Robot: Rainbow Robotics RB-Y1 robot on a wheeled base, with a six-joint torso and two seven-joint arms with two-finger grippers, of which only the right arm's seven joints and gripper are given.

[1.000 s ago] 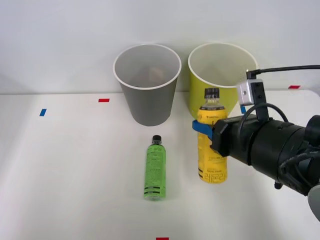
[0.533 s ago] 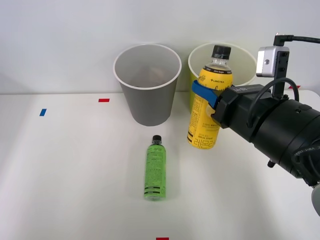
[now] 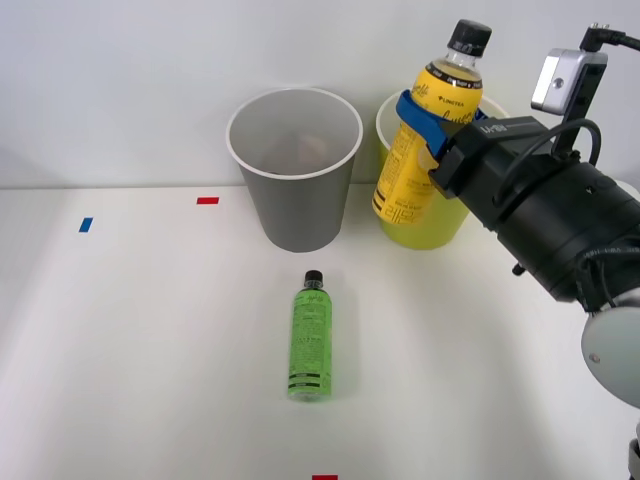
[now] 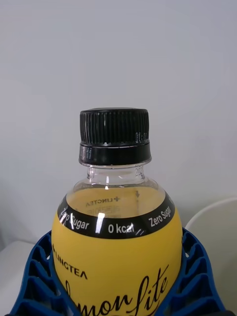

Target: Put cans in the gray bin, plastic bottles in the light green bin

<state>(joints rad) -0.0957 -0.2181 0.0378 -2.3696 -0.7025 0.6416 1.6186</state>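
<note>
I am in the carry step for 1 of the 2 plastic bottles: the right pincer (image 3: 428,122) is clenched around the body of the yellow bottle (image 3: 428,125), which hangs in the air at the upper right of the front view, tilted with its black cap leaning toward the right, its lower end in front of the rim of the light green bin (image 3: 400,125). In the wrist view the blue ribbed fingers (image 4: 34,276) hug the yellow bottle (image 4: 116,256) on both sides below its shoulder. My next move, as I judge it, is to bring the bottle over the mouth of that bin and let go; the base looks lower than the white rim, so I would want more height first. The gray bin (image 3: 293,190) stands just beside the green one, toward the left of the frame, so I should not drift that way. The green bottle (image 3: 310,337) lies on the bench (image 3: 130,330) at lower centre, well apart from both bins, with open room around it for a later grasp.
</note>
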